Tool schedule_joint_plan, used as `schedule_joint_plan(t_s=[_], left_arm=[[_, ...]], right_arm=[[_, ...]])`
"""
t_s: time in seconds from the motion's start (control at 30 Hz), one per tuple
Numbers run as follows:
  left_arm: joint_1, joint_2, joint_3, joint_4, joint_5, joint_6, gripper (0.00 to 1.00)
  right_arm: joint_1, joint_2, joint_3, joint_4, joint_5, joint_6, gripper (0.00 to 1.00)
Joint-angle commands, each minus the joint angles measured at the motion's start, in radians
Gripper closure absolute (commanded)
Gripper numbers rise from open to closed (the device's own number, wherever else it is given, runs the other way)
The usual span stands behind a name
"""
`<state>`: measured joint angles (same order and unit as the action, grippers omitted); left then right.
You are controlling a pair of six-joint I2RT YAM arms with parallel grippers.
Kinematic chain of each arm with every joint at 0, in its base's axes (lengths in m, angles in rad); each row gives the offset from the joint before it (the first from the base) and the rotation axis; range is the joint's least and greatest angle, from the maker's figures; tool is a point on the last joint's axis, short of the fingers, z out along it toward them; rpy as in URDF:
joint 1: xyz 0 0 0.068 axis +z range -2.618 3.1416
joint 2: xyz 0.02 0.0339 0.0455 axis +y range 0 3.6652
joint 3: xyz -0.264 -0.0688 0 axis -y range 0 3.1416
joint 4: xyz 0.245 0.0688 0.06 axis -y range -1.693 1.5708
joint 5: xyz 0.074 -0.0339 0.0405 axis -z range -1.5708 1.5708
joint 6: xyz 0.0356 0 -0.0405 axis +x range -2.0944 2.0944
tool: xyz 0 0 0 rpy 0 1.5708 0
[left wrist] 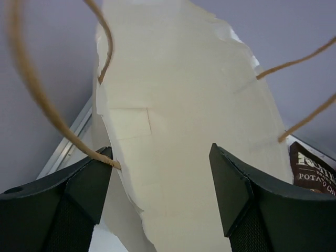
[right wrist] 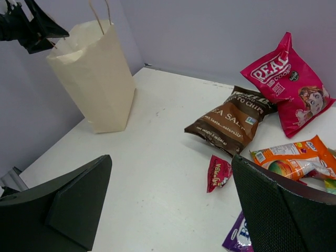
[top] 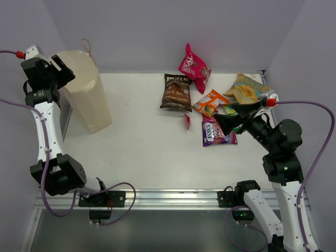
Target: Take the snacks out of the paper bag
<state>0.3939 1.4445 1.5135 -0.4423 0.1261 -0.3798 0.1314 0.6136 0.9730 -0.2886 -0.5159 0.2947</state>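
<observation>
The snacks [top: 210, 102] lie scattered on the right of the desk [top: 147, 152]. The paper bag [top: 86, 94] stands upright at the left. Left pincer [left wrist: 160, 168] is spread at its rim and right pincer [right wrist: 170, 163] is spread over the packets. The emptying looks done, so the next move is probably to check that nothing is left inside.

A white table [top: 147, 152] sits boxed in by pale lavender-grey walls [top: 157, 31] at the back and on both sides. A silver metal rail [top: 173, 197] runs along its near edge. Below the rail lies a darker grey surface [top: 173, 231], possibly the floor, though it is too dim to tell.
</observation>
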Motion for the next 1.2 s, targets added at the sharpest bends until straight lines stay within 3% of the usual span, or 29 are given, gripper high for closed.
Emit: schedule_joint_plan(t_s=[0.0,0.37,0.57,0.73,0.97,1.17], left_arm=[[0.005,-0.042,0.039,-0.036,-0.051,0.045,0.19],[0.003,-0.119,0.056,-0.157,-0.075,0.068,0.01],[0.003,-0.223,0.119,-0.243,-0.097,0.088,0.0],[-0.019,-0.347,0.056,-0.245,-0.118,0.09,0.0],[-0.223,-0.528,-0.024,-0.262,-0.235,0.145,0.0],[-0.389,-0.676,-0.012,-0.256,-0.16,0.217,0.0]], right_arm=[[0.007,-0.011,0.007,0.008,0.005,-0.014,0.01],[0.017,-0.012,0.032,-0.014,0.001,-0.023,0.01],[0.019,-0.031,0.139,-0.101,0.085,-0.029,0.01],[0.019,-0.058,0.233,-0.173,0.219,-0.042,0.01],[0.019,-0.15,0.266,-0.181,0.358,-0.083,0.01],[0.037,-0.264,0.261,-0.182,0.494,-0.173,0.01]])
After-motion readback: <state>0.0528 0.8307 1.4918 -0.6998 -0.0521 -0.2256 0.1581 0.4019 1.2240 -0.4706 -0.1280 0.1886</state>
